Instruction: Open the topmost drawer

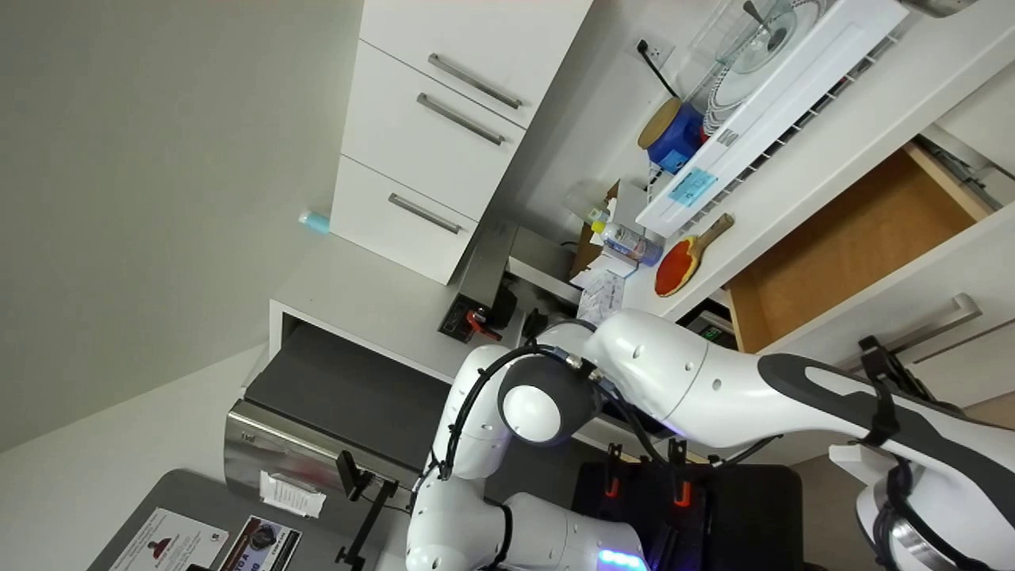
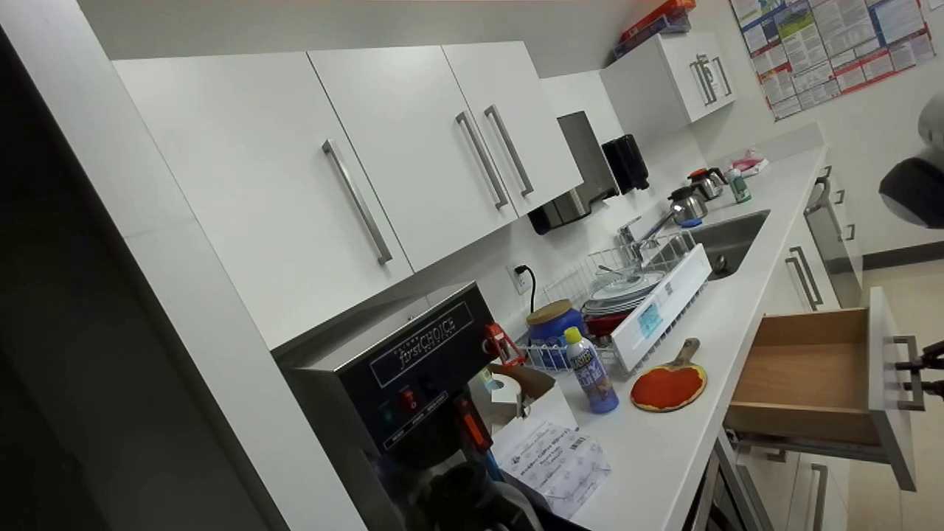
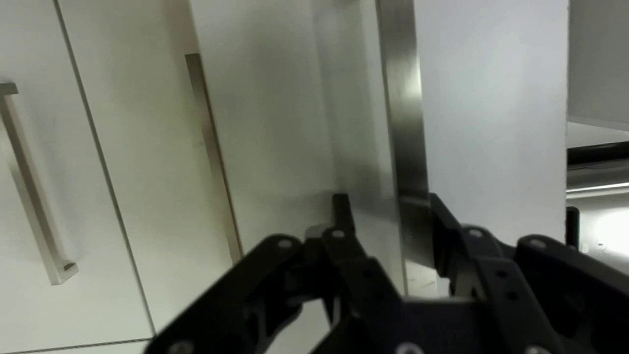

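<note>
The topmost drawer stands pulled out from under the counter. Its light brown wooden box shows in both exterior views (image 1: 864,238) (image 2: 811,361). Its white front (image 3: 491,113) and long silver bar handle (image 3: 404,113) fill the middle and right of the wrist view. My gripper (image 3: 388,199) has its two black fingers apart, one on each side of the handle. The right finger is against or very near the bar; a gap shows between the bar and the left finger. In an exterior view the fingertips (image 2: 907,375) are at the handle. The arm partly hides the drawer front in an exterior view.
More white fronts with bar handles (image 3: 34,182) lie beside the drawer. On the counter (image 2: 634,450) are a red pizza-like paddle (image 2: 667,387), a spray can (image 2: 590,372), a dish rack (image 2: 664,310) and a coffee maker (image 2: 413,369). White cupboards (image 2: 221,184) hang above.
</note>
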